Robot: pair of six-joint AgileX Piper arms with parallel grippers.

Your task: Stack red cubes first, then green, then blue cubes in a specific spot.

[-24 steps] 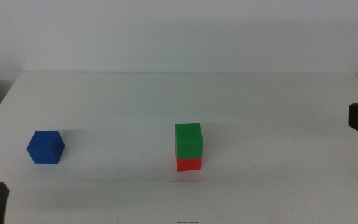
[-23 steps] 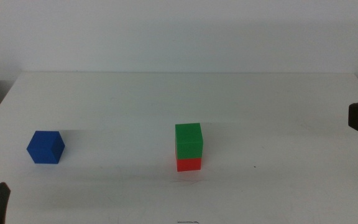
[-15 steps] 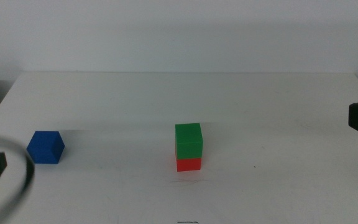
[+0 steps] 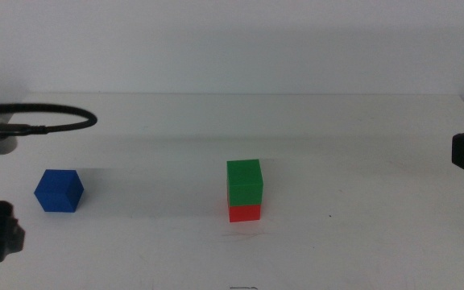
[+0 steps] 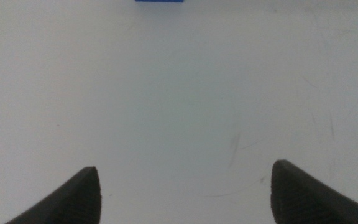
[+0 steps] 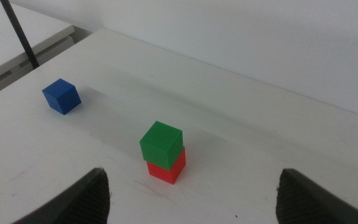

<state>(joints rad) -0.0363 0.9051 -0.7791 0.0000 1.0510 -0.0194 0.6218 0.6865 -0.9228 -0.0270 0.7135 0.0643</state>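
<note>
No readable text, label, brand, number or sign appears in any view. The red cube (image 4: 245,213), green cube (image 4: 244,181) and blue cube (image 4: 59,191) all show plain, unmarked faces. The white table (image 4: 361,145) carries no printing; only faint scuff lines show on its surface in the left wrist view, and they form no letters.

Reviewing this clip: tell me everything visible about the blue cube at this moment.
The blue cube is small, solid, deep blue with plain matte faces. It sits flat on the white table, alone on the left side, well apart from the green cube stacked on the red cube. Nothing touches it. The left claw, jaws open, is nearby with only the cube's edge showing in its wrist view.
</note>
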